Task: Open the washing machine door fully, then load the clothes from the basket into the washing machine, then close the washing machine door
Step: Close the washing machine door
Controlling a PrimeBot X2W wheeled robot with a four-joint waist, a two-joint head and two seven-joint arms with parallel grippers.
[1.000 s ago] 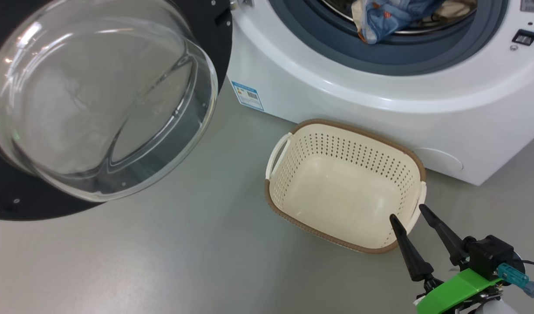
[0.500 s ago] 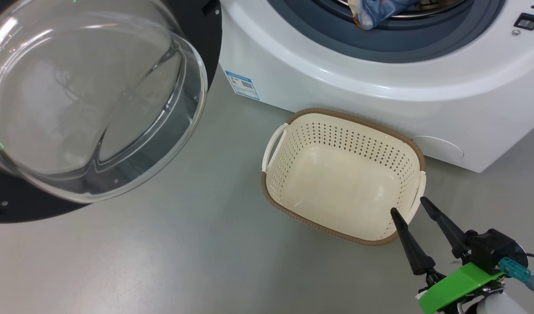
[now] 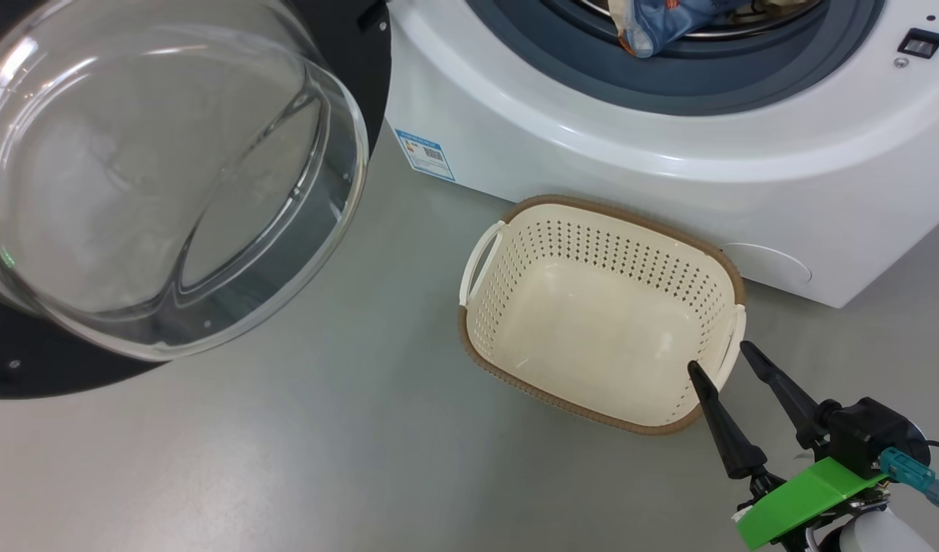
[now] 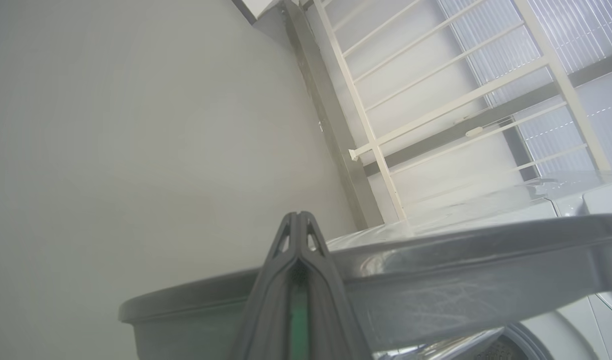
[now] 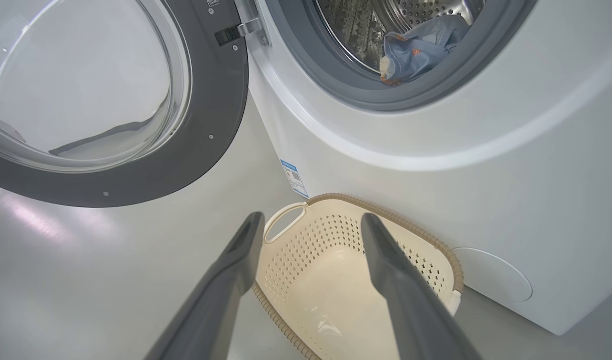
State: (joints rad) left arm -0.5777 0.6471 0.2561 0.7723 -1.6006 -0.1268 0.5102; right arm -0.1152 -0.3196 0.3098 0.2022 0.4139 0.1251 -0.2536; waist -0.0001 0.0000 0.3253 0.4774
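The washing machine point(image 3: 668, 153) stands ahead with its door point(image 3: 155, 192) swung wide open to the left, glass bowl facing me. The clothes point(image 3: 661, 23), light blue with orange figures, lie in the drum mouth point(image 5: 415, 45) and hang over the grey-blue ring. On the floor in front sits the basket point(image 3: 515, 307), with nothing inside. My right gripper point(image 3: 718, 356) hovers open at the basket's near right corner; in its wrist view point(image 5: 311, 216) the fingers frame the basket point(image 5: 435, 250). My left gripper point(image 4: 298, 215) is shut on nothing, in front of the door's grey rim point(image 4: 435, 260).
Grey floor spreads left of and in front of the basket. A blue label sticker point(image 3: 425, 153) and a round white flap point(image 3: 768, 264) mark the machine's lower front. White window railings point(image 4: 435, 115) and a wall show beyond the left gripper.
The head camera has shifted a little, so machine and basket sit slightly higher and further left in the picture. Gripper, basket, door and clothes keep their places relative to each other.
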